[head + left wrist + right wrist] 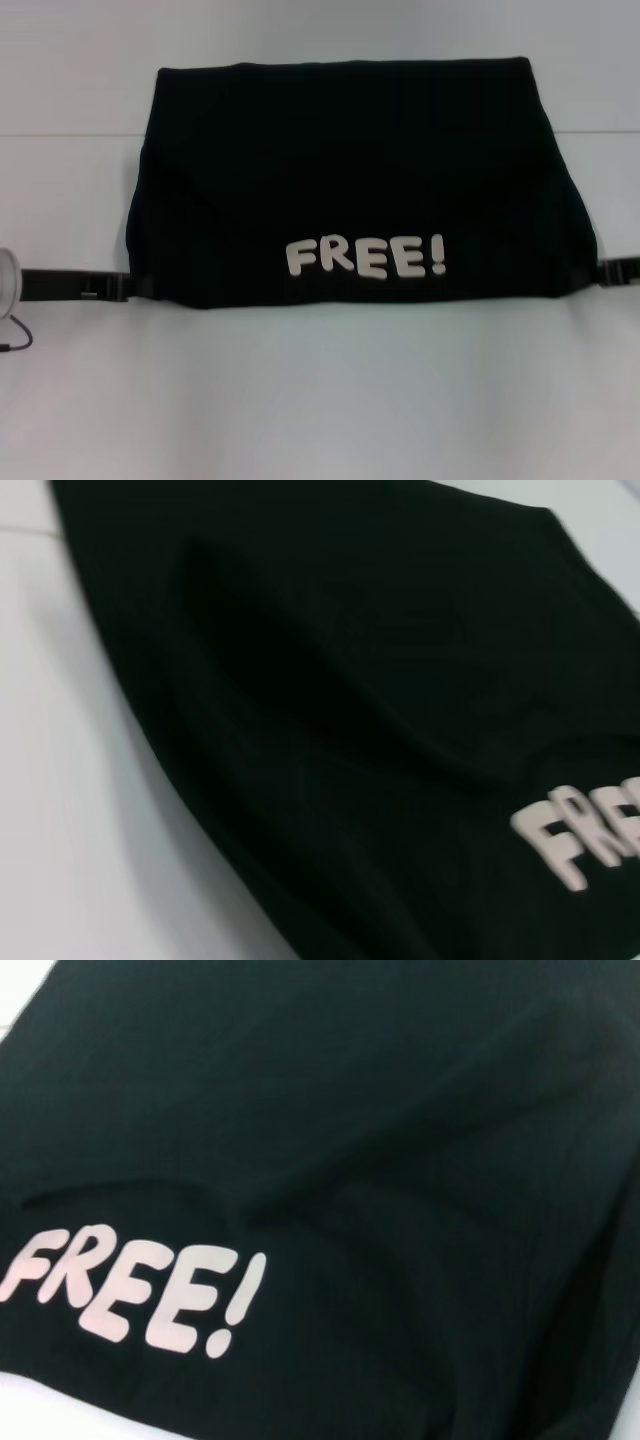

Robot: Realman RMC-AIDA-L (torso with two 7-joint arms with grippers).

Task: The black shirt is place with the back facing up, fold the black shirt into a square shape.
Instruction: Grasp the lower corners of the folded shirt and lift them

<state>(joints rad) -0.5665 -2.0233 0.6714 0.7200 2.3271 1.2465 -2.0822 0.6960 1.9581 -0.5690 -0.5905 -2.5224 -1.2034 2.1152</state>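
White table (320, 400): bare surface spanning the head view. Black shirt (360, 190): folded into a broad, roughly rectangular panel, lying at the middle of the table toward its far side, white "FREE!" lettering (366, 258) facing up near the front edge. Left gripper (110, 286): at the shirt's front-left corner, low to the table, reaching the cloth edge. Right gripper (612, 272): at the shirt's front-right corner. The left gripper's fingers are closed, the right gripper's nearly closed.
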